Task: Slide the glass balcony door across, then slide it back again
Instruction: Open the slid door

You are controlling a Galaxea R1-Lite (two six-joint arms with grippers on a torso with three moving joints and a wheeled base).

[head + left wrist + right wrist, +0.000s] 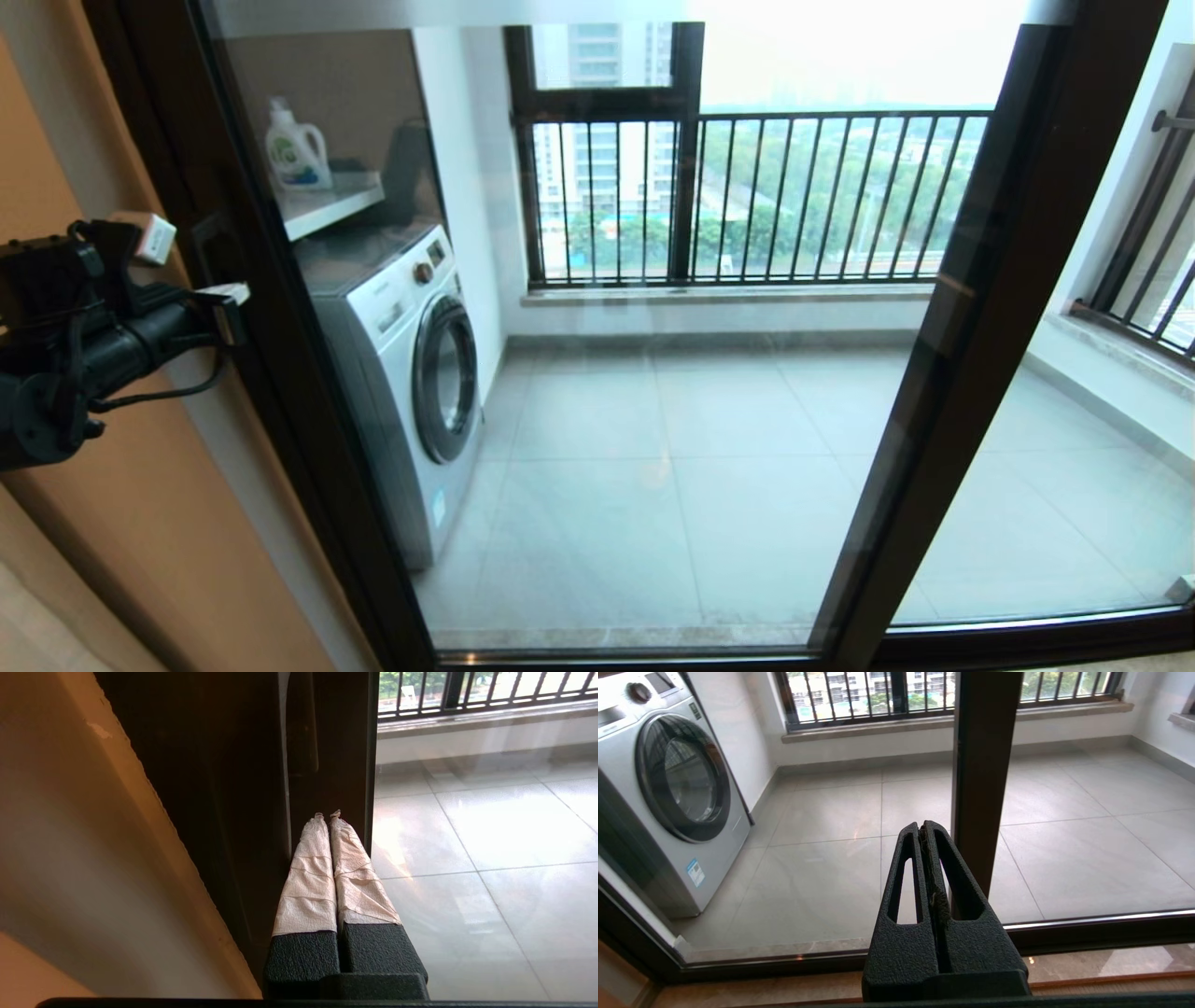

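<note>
Tall dark-brown-framed glass balcony door (597,392) is sitting closed at frame left, sliding apparently pending, with the clenched left end effector (328,814) near its stile.

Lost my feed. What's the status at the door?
Left gripper shut, fingers at the door's left frame beside the handle. Right gripper shut, clear of it. Nothing blocking.

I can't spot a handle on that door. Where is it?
In the head view the slim dark handle sits on the glass balcony door's left stile, beside the tan wall, with the robot's left hand just below it.
</note>
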